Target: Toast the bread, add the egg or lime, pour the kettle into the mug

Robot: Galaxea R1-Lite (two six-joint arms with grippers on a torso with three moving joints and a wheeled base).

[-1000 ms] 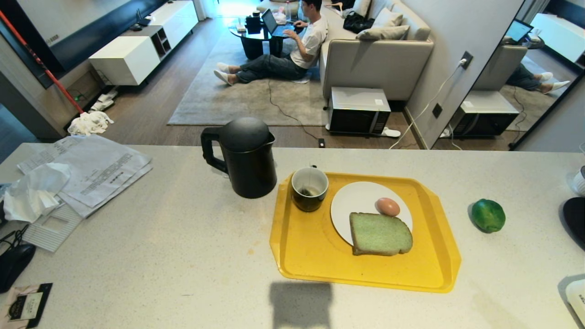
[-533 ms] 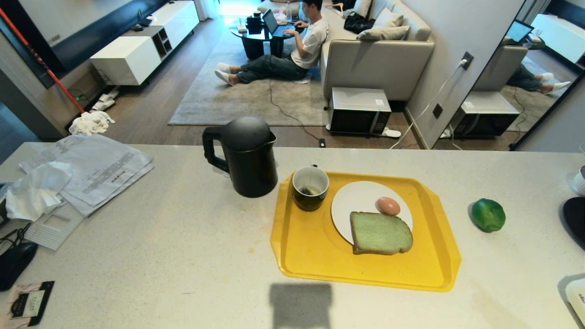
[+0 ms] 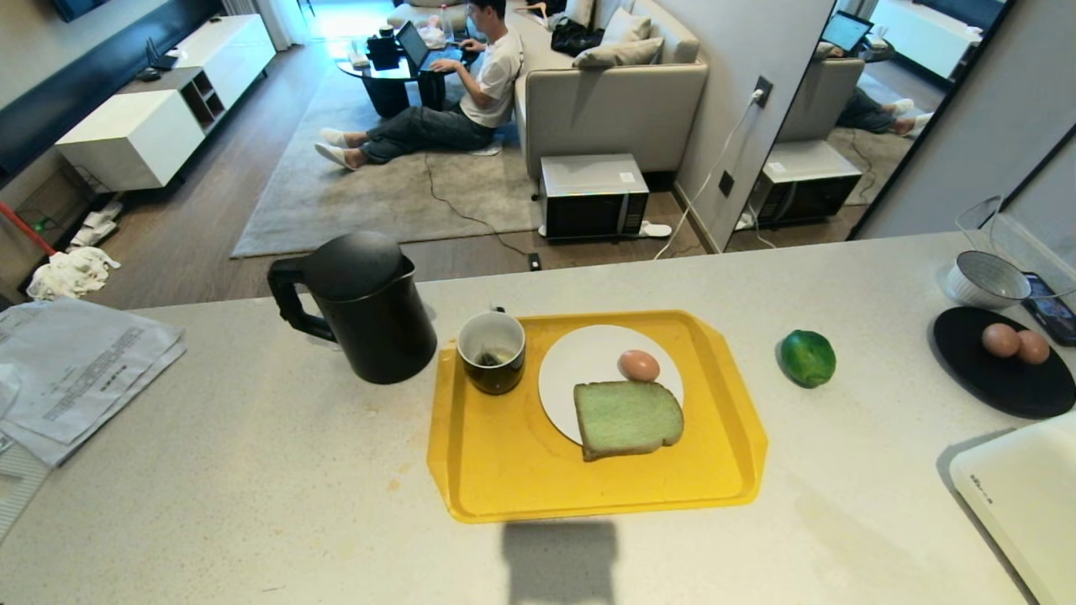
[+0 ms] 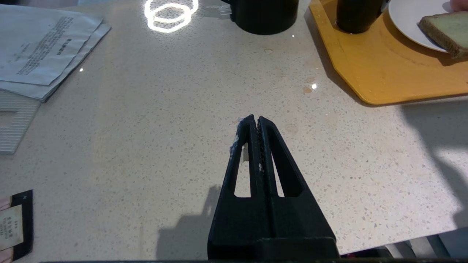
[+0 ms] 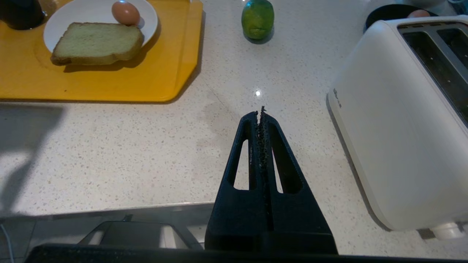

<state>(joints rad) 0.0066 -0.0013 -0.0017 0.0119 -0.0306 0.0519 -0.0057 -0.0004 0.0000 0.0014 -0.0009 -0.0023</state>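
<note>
Head view: high up, looking forward and down across the table (image 3: 252, 470), far off, with a room beyond. Left wrist view: low and close over the table, looking ahead past the closed jaws of the left gripper (image 4: 255, 119) toward papers (image 4: 44, 47) and the tray (image 4: 384, 73). Right wrist view: low and close too, looking past the closed jaws of the right gripper (image 5: 260, 114) toward the toaster (image 5: 402, 120) and lime (image 5: 257, 18). Shared by all three: tray, plate (image 3: 580, 370), bread (image 3: 626, 418).

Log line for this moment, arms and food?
left gripper: shut, empty | right gripper: shut, empty | bread, egg: plate | lime: counter
</note>
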